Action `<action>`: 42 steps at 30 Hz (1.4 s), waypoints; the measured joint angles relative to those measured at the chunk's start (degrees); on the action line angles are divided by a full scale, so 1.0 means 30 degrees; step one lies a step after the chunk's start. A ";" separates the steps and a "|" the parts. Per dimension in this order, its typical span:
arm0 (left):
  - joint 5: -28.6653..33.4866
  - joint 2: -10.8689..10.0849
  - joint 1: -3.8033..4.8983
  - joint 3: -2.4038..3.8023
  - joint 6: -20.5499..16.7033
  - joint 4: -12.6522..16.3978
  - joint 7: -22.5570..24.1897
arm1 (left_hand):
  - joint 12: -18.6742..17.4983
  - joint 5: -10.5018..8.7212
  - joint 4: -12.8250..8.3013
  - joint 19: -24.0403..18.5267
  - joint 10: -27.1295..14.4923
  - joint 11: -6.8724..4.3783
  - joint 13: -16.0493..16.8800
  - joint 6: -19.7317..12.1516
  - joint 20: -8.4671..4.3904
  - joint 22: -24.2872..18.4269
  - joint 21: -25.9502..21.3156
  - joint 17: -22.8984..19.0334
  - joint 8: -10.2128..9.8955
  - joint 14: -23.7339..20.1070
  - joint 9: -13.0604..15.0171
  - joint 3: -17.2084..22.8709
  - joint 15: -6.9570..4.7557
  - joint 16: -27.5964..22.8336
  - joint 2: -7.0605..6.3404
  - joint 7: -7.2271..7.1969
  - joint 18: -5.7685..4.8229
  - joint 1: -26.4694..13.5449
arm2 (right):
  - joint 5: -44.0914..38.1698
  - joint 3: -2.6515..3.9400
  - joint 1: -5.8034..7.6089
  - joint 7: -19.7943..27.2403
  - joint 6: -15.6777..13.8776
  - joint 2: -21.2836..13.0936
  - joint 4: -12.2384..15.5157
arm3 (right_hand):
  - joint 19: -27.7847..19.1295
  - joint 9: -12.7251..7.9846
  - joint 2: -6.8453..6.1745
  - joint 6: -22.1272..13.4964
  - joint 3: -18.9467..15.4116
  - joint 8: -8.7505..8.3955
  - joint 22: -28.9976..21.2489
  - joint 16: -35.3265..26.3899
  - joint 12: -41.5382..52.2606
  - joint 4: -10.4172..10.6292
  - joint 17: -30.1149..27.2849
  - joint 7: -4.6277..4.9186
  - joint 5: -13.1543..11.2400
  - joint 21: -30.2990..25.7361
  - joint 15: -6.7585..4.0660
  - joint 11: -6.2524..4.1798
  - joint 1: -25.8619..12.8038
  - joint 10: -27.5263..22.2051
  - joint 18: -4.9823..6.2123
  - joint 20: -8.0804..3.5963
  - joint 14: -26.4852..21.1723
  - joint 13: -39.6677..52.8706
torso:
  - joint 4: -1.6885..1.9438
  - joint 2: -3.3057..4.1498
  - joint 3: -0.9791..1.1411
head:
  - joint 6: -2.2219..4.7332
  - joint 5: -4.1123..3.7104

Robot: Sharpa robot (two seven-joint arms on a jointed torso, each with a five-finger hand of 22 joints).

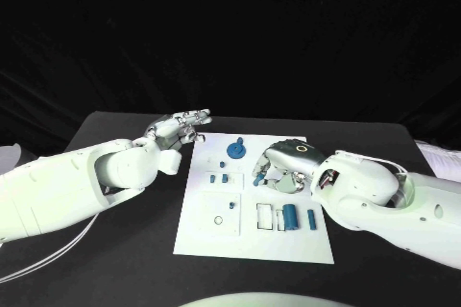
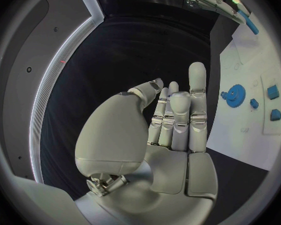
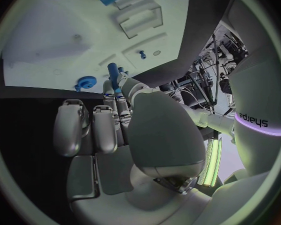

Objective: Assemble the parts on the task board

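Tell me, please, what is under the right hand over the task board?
Under the right hand lies the white task board. The fingers pinch a small blue part well above it. Whatever else lies beneath the palm is covered, so it cannot be seen.

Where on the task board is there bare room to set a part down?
The task board is bare along its near edge, below the blue cylinders. Its far right corner, beyond the right hand, is bare too. The middle is crowded: gear, small blue parts, and that hand holding a blue peg.
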 measured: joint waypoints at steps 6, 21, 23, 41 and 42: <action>-0.0002 0.0045 -0.0003 -0.0002 0.0002 0.0008 -0.0014 | 0.0000 0.0000 0.0000 0.0000 0.0000 0.0000 0.0000 0.0000 0.0000 0.0001 0.0000 0.0000 0.0000 0.0000 0.0000 0.0000 0.0000 0.0000 0.0000 0.0000 0.0000 0.0000 | 0.0057 -0.0098 -0.0436 0.0154 -0.0062 0.1172 0.0430 | 0.0000 0.0020 -0.0001 -0.0003 0.0079 -0.0049 -0.0001 0.0000 -0.0067 -0.0081 0.0012 0.0001 -0.0008 0.0000 0.0000 0.0000 0.0001 0.0000 -0.0001 0.0000 0.0000 -0.0008 | 0.0035 0.0011 -0.0007 | -0.0095 0.0185; -0.0005 0.0007 -0.0006 -0.0002 0.0014 0.0053 -0.0032 | 0.0000 0.0000 0.0000 0.0000 0.0001 0.0000 0.0000 0.0000 0.0000 0.0002 0.0000 0.0002 0.0000 -0.0001 0.0000 0.0001 0.0000 0.0000 0.0000 0.0000 0.0001 0.0000 | -0.0171 -0.0531 -0.1953 0.0800 -0.0232 0.3252 -0.0342 | -0.0001 0.0084 -0.0003 -0.0042 0.0291 -0.0193 -0.0004 0.0000 -0.0217 -0.0190 -0.0009 0.0024 -0.0029 -0.0001 0.0001 0.0001 0.0002 0.0001 -0.0001 0.0001 0.0000 -0.0024 | 0.0053 0.0011 -0.0031 | -0.0403 0.0698; -0.0006 0.0016 -0.0006 -0.0002 0.0018 0.0053 -0.0034 | 0.0000 0.0000 0.0000 0.0000 -0.0043 0.0044 0.0000 0.0000 0.0000 -0.0007 0.0001 0.0002 0.0000 -0.0044 0.0000 0.0001 0.0045 0.0000 0.0000 0.0000 0.0001 0.0000 | -0.0198 -0.0552 -0.2107 0.0887 -0.0241 0.3521 -0.0555 | -0.0002 0.0084 -0.0003 -0.0043 0.0313 -0.0214 -0.0005 0.0000 -0.0239 -0.0212 -0.0009 0.0025 0.0024 -0.0001 0.0002 0.0001 0.0003 0.0001 -0.0001 0.0001 0.0000 -0.0023 | 0.0055 0.0013 -0.0024 | -0.0438 0.0736; -0.0008 0.0027 -0.0006 -0.0001 0.0051 0.0044 -0.0056 | 0.0000 0.0000 0.0000 0.0000 -0.0068 0.0070 0.0000 0.0000 0.0000 -0.0015 0.0000 0.0004 0.0000 -0.0067 0.0001 0.0001 0.0067 0.0000 0.0000 0.0000 -0.0001 0.0000 | -0.0347 -0.0603 -0.2488 0.1225 -0.0127 0.4167 -0.1888 | -0.0003 0.0038 -0.0004 -0.0087 0.0311 -0.0265 -0.0029 -0.0001 -0.0328 -0.0211 -0.0009 0.0085 0.0041 -0.0001 0.0002 0.0004 0.0005 0.0004 -0.0001 0.0002 0.0000 0.0002 | 0.0040 0.0016 0.0004 | -0.0575 0.0877; -0.0008 0.0027 -0.0006 -0.0001 0.0053 0.0042 -0.0057 | 0.0000 0.0000 0.0001 0.0000 -0.0068 0.0070 0.0000 0.0000 0.0000 -0.0015 0.0000 0.0004 0.0000 -0.0067 0.0000 0.0001 0.0067 0.0000 0.0000 0.0000 0.0001 0.0000 | -0.0375 -0.0602 -0.2488 0.1225 -0.0129 0.4140 -0.1888 | -0.0003 0.0039 -0.0004 -0.0083 0.0311 -0.0264 -0.0029 -0.0001 -0.0331 -0.0211 -0.0010 0.0096 0.0041 -0.0001 0.0002 0.0005 0.0005 0.0005 -0.0001 0.0001 0.0000 0.0001 | 0.0040 0.0016 0.0007 | -0.0579 0.0877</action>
